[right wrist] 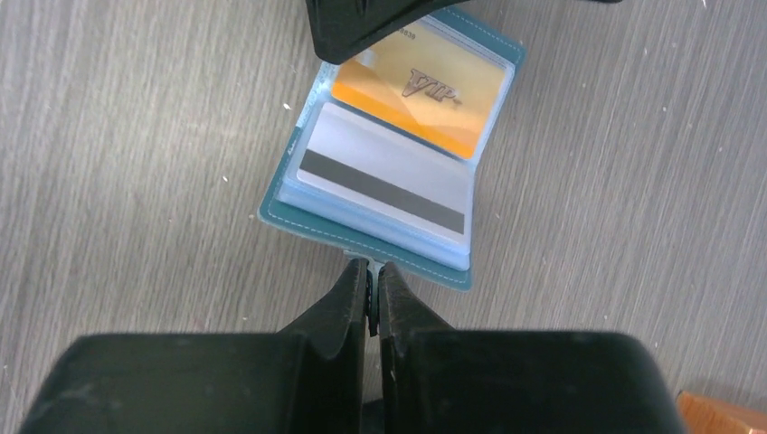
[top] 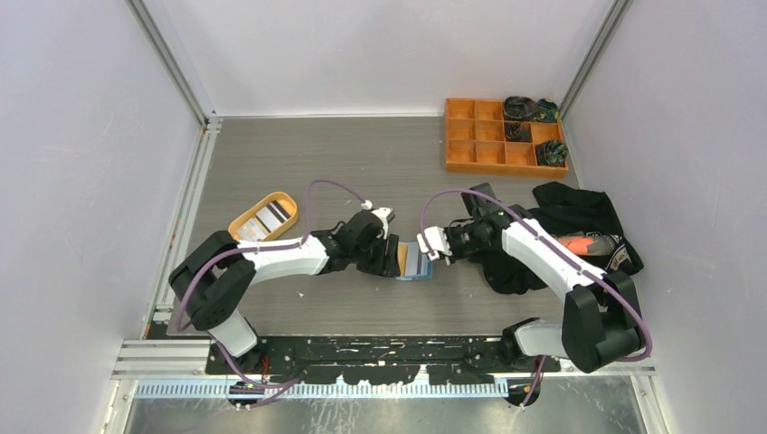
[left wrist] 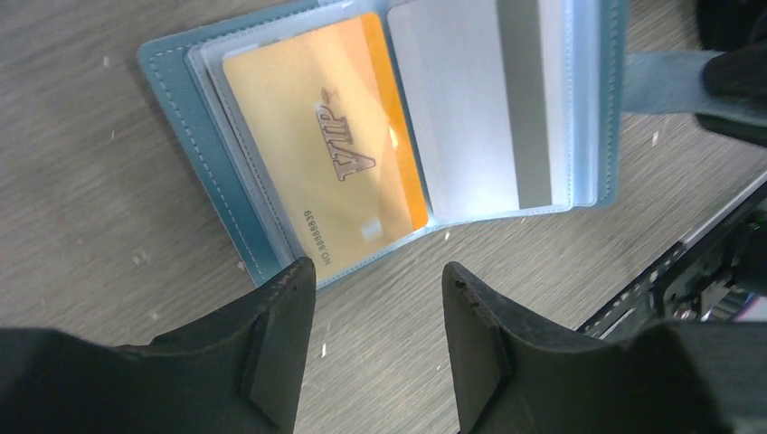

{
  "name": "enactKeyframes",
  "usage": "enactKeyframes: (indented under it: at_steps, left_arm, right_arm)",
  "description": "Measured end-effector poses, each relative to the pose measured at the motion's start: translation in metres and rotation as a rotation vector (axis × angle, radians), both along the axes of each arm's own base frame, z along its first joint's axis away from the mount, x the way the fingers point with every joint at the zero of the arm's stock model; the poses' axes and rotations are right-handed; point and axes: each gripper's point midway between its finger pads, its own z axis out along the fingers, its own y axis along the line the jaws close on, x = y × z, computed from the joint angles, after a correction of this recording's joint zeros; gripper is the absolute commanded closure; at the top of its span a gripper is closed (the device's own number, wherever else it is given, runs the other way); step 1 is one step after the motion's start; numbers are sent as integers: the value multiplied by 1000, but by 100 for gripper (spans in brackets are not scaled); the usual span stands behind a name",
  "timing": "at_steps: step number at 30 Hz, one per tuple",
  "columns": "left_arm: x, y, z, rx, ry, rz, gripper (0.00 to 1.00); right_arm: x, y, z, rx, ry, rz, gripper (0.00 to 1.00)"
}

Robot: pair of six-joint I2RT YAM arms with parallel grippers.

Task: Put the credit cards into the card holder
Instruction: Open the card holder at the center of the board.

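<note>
grey wood-grain tabletop [top: 362, 163], centre frame: open blue fold-over card holder [top: 416, 264]; right tool [right wrist: 369, 276] pinches its tab [left wrist: 665, 81], left tool [left wrist: 378, 276] half-wide, empty; best hold that tab flat while loading thin striped cards [top: 274, 215]

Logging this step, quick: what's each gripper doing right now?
left gripper: open, holding nothing.
right gripper: shut on the tab of the card holder.

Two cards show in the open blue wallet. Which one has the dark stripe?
The silver-grey card, in the half nearest the right gripper. The other is an orange card lettered VIP, no stripe.
</note>
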Motion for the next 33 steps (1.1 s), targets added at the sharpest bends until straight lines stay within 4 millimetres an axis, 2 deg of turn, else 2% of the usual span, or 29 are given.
enactKeyframes:
  at_steps: [4, 11, 14, 18, 20, 23, 27, 28, 30, 33]
  left_arm:
    - [7, -15, 9, -50, -12, -6, 45]
    - [14, -26, 18, -102, -34, 6, 45]
    - [17, -29, 22, -122, -40, 13, 45]
    - [21, -34, 24, -147, -49, 20, 45]
    - [22, -36, 23, -154, -50, 24, 44]
    - [24, -40, 23, -167, -56, 36, 45]
    - [28, -47, 29, -192, -91, 40, 46]
    - [28, -50, 29, -196, -97, 39, 47]
    - [28, -53, 26, -192, -103, 38, 47]
    - [29, -53, 17, -167, -109, 45, 48]
  right_arm:
    - [5, -8, -4, -22, -7, -27, 86]
    - [15, -10, -4, -27, -26, -74, 72]
    - [21, -12, -2, -17, -27, -112, 64]
    - [25, -15, 2, 9, -6, -165, 48]
    - [23, -17, 7, 42, 20, -185, 44]
    - [18, -17, 19, 104, 81, -205, 46]
    - [19, -13, 32, 178, 215, -236, 63]
    - [21, -11, 33, 188, 267, -249, 71]
    - [25, -9, 32, 202, 395, -296, 77]
    - [38, -6, 31, 233, 625, -401, 79]
